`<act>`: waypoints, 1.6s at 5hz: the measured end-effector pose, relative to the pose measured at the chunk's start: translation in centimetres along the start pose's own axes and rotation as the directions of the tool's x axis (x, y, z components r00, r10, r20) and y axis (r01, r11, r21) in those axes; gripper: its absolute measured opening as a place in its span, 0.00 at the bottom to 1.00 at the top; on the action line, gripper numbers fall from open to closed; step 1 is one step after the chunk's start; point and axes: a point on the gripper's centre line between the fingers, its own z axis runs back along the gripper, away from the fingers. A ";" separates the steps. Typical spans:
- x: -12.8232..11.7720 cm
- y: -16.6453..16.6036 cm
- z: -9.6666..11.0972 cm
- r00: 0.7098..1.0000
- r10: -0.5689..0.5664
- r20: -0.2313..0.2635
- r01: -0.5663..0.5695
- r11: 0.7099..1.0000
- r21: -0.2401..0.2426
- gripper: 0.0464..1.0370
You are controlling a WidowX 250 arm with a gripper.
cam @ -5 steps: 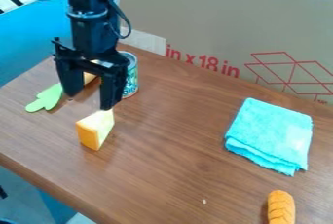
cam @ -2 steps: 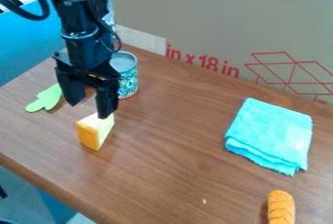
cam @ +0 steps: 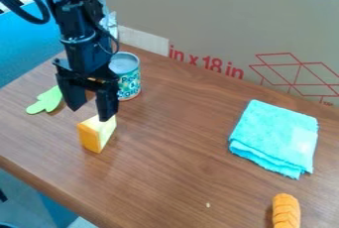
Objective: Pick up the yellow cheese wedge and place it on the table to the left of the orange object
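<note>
On the brown wood-grain table (cam: 179, 142), clocked from its middle: yellow-orange wedge (cam: 94, 134) at nine, flat green lobed piece (cam: 45, 102) at ten, cylindrical metal can (cam: 129, 78) at eleven, folded turquoise cloth (cam: 275, 135) at three, ridged orange stick (cam: 286, 212) at four; tan cardboard panel (cam: 212, 24) behind, at one.

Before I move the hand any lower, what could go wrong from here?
The open hand has one fingertip overlapping the top of the yellow wedge in this view, so coming straight down might press on it or tip it over.

The can stands upright close behind that finger, and a sideways swing could knock it.

The green piece is partly hidden behind the other finger, so it might get nudged unseen.
</note>
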 end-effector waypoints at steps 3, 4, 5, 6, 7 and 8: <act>0.4 -0.3 -3.4 0.998 0.011 -0.055 -0.014 0.998 -0.060 0.96; 1.2 0.3 -4.9 0.993 0.043 -0.114 -0.050 0.997 -0.056 0.90; 1.1 0.4 -5.0 0.993 0.044 -0.113 -0.051 0.997 -0.064 0.61; 0.3 0.0 -5.0 0.993 0.039 -0.112 -0.049 0.995 -0.087 0.42; -0.6 -1.0 -2.9 0.997 0.036 -0.067 -0.043 0.995 -0.094 0.42; -1.6 -3.3 1.1 0.999 0.025 0.027 -0.023 0.998 -0.060 0.42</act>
